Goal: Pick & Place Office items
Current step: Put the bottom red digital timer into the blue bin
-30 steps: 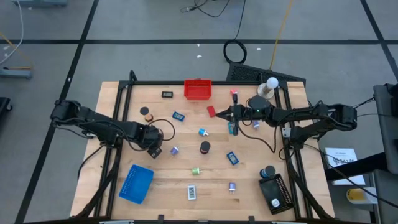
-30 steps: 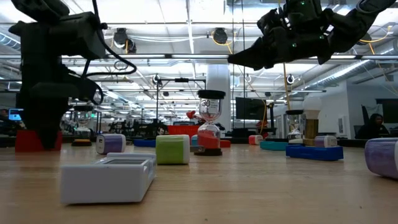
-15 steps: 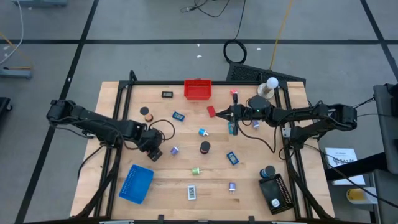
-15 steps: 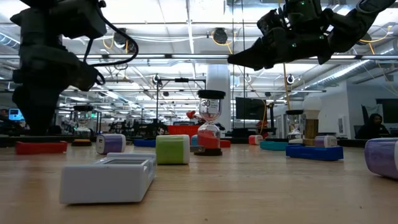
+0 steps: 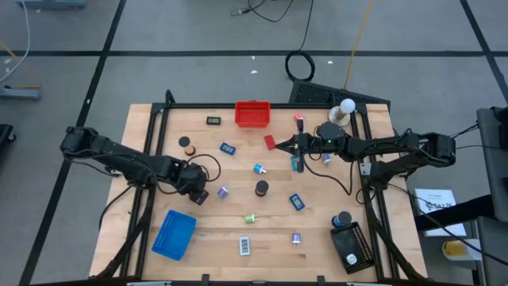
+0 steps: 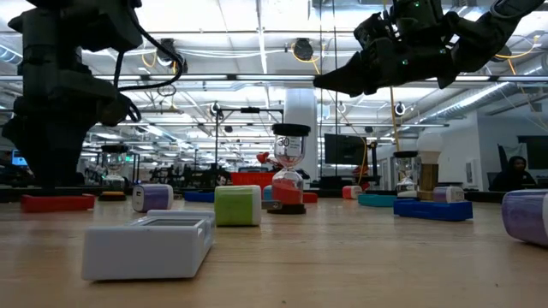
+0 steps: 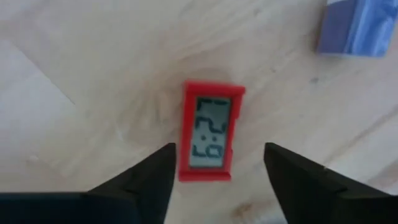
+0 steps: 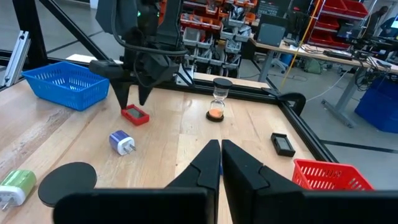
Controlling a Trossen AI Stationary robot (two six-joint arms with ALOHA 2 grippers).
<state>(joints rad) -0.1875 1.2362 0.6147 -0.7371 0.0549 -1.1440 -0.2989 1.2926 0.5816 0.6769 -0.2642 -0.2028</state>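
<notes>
Your left gripper (image 7: 217,180) hangs over a small red timer (image 7: 211,138) lying flat on the wood, fingers spread with the piece between and just below them in the left wrist view. In the high view that puts it left of centre on the table (image 5: 214,238), above the blue tray (image 5: 174,234). The risk I'd judge from here is a skewed grasp — the timer sits closer to one finger (image 7: 146,180) than the other, so closing could nudge or twist it instead of pinching it squarely, or a fingertip could land on its display. Its grey screen shows dark segments, perhaps digits, but I can't read them with confidence; no brand shows. Your right gripper (image 8: 219,163) waits in the upper middle of the high view, fingers pressed together and holding nothing — other office items lie scattered well apart
</notes>
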